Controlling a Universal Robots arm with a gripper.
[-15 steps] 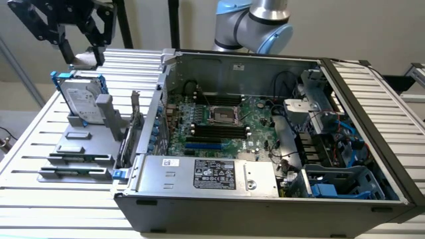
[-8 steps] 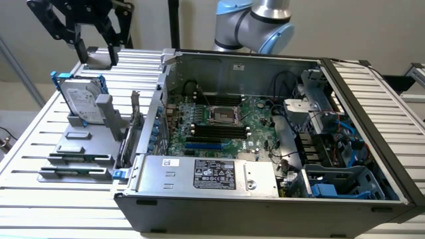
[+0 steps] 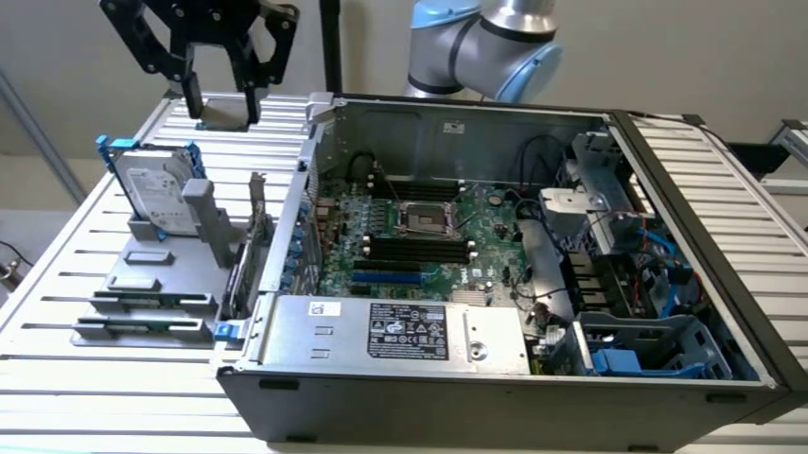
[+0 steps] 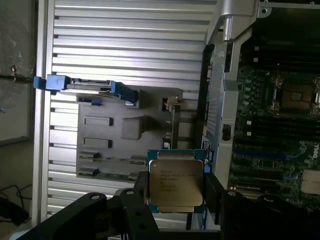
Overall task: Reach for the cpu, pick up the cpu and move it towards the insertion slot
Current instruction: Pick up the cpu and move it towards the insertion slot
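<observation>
The cpu [image 3: 227, 113], a flat square chip with a silvery-grey top, hangs in the air above the slatted table's far left corner in the exterior view, outside the computer case. My gripper [image 3: 225, 106] is shut on it, one black finger on each side. In the wrist view the cpu [image 4: 175, 180] sits face-up between the two dark fingers of the gripper [image 4: 176, 194], its printed lid fully visible. The insertion slot [image 3: 426, 219], a square socket with a shiny metal frame and dark centre, lies on the motherboard inside the case, well to the exterior view's right of the chip; the wrist view shows the insertion slot [image 4: 295, 97] too.
An upright silver hard drive [image 3: 158, 194] with blue rails stands on a grey parts holder [image 3: 146, 317] on the slatted table [image 3: 76, 246]. The open computer case [image 3: 505, 378] has a raised side wall [image 3: 303, 218] between holder and motherboard. Black memory slots [image 3: 417, 251] lie beside the socket.
</observation>
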